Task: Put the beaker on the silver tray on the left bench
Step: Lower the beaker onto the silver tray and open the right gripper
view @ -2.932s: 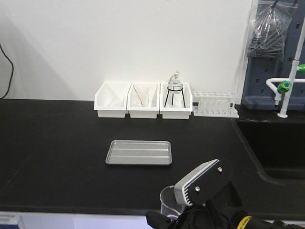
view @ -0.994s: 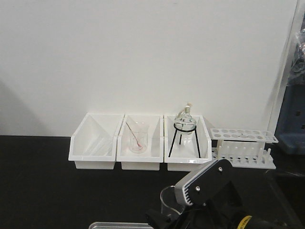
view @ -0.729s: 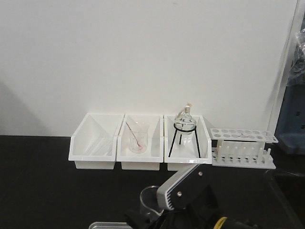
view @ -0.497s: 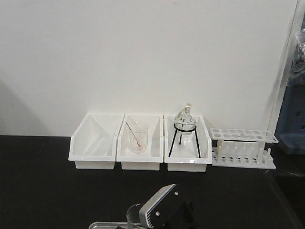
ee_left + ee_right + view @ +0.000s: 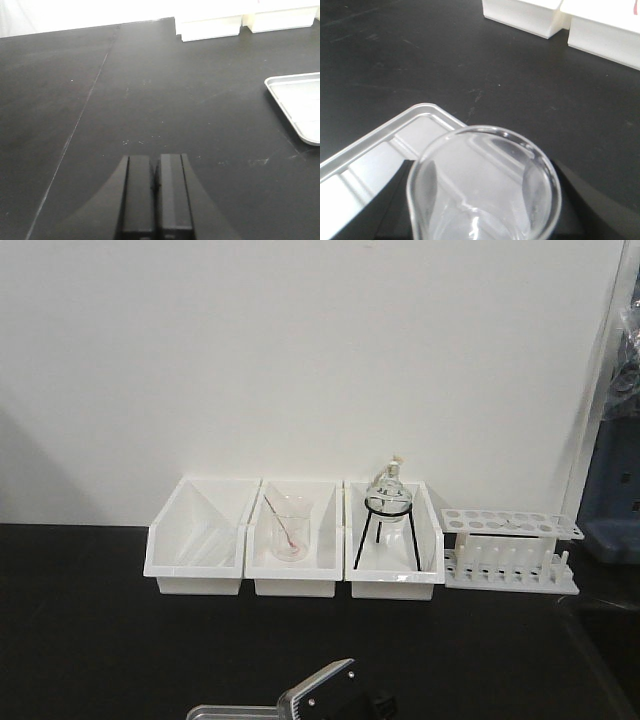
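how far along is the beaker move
Done: the beaker is gripped in the right pincer. In hand: it hangs over a corner of the silver tray on the left bench; whether it touches is unclear. Left: set it down and release. The left pincer is shut, empty.

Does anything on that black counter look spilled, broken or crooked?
Nothing stands out. The beaker, empty and intact, sits in the right gripper over a corner of the silver tray. The white bins, flask and tube rack stand straight in a row. The black bench shows only faint scuffs.
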Tool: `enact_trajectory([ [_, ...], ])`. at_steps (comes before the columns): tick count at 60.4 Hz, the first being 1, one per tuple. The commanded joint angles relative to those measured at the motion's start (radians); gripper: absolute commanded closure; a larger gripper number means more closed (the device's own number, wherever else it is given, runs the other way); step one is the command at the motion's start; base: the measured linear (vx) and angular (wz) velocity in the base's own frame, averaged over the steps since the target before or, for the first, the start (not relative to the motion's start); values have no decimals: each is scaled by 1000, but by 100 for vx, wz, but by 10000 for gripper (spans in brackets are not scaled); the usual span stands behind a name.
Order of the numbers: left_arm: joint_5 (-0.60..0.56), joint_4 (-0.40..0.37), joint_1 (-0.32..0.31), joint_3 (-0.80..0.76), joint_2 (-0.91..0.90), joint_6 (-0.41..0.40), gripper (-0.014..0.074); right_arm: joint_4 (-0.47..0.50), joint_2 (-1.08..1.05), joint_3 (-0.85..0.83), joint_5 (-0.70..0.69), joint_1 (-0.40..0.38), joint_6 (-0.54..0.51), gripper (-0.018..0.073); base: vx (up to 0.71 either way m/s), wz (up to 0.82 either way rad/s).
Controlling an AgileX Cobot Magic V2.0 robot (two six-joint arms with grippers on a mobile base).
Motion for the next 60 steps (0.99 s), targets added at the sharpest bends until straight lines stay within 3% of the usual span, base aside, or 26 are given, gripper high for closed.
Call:
enact_trajectory([
  [1, -75, -3, -5, 20, -7, -1, 595, 5, -12, -60, -82, -5, -14, 571, 0, 0],
  [20, -75, -3, -5, 20, -7, -1, 595, 5, 47, -77, -73, -5, -6, 554, 0, 0],
  [39, -75, -3, -5, 20, -7, -1, 595, 5, 75, -77, -69, -5, -6, 456, 0, 0],
  [49, -75, -3, -5, 20, -7, -1, 595, 5, 75, -77, -57, -5, -6, 319, 0, 0],
  [60, -75, -3, -5, 20, -7, -1, 595, 5, 75, -77, -57, -5, -6, 72, 0, 0],
])
